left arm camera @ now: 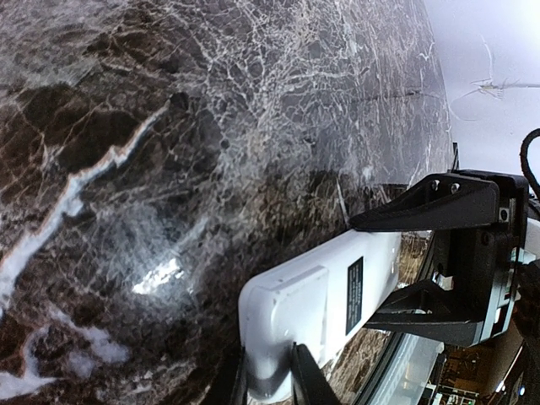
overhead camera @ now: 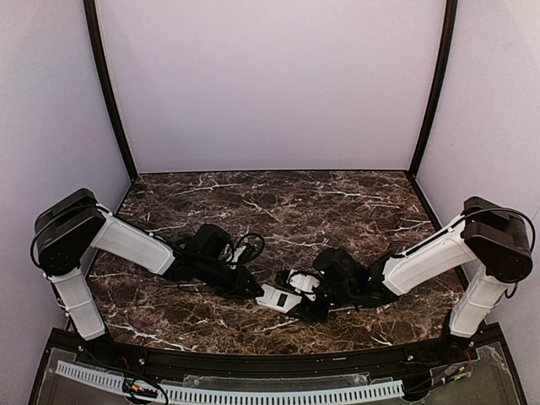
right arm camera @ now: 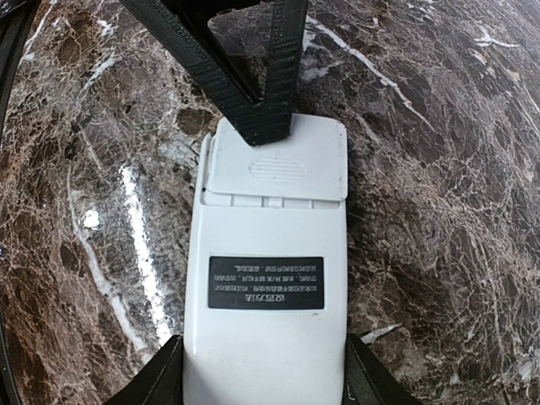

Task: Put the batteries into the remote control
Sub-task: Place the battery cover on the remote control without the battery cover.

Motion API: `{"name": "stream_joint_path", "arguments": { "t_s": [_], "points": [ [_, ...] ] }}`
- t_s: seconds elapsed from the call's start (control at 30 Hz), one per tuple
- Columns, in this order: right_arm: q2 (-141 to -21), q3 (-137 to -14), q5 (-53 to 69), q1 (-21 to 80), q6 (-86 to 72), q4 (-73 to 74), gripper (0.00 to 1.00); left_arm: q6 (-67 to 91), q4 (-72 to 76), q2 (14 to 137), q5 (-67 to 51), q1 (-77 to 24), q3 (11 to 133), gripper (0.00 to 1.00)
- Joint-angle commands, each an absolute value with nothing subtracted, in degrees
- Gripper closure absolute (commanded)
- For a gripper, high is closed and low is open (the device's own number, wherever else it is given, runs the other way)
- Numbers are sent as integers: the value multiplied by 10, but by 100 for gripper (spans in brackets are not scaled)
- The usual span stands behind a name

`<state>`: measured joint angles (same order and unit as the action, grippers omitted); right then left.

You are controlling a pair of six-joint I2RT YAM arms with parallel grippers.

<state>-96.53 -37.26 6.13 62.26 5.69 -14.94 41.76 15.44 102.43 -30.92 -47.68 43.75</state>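
The remote control [overhead camera: 277, 296] lies back-up on the marble table between my two grippers. It also shows in the left wrist view [left arm camera: 337, 295] and the right wrist view [right arm camera: 266, 337]. Its white back carries a black label [right arm camera: 265, 283] and a battery cover [right arm camera: 278, 164] slid partly out of place over the compartment. My right gripper [right arm camera: 263, 384] is shut on the remote's long sides at the label end. My left gripper [left arm camera: 270, 388] is nearly closed at the cover end, with one finger [right arm camera: 253, 110] resting on the cover. The batteries are out of view.
The dark marble table [overhead camera: 337, 211] is closed in by pale walls at the back and sides. A black cable [overhead camera: 246, 245] loops behind the left wrist. A black rail [overhead camera: 278, 363] runs along the near edge.
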Motion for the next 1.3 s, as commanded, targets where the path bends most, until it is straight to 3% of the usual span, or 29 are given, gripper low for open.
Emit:
{"name": "stream_joint_path", "arguments": {
  "t_s": [0.0, 1.0, 1.27],
  "points": [
    [-966, -364, 54, 629, 57, -156, 98, 409, 116, 1040, -317, -490, 417, 81],
    [-959, -356, -18, 635, 34, -172, 99, 419, 84, 1028, -309, -511, 421, 82],
    [-953, -350, -17, 641, 45, -175, 98, 403, 67, 1029, -306, -511, 437, 73]
  ]
}}
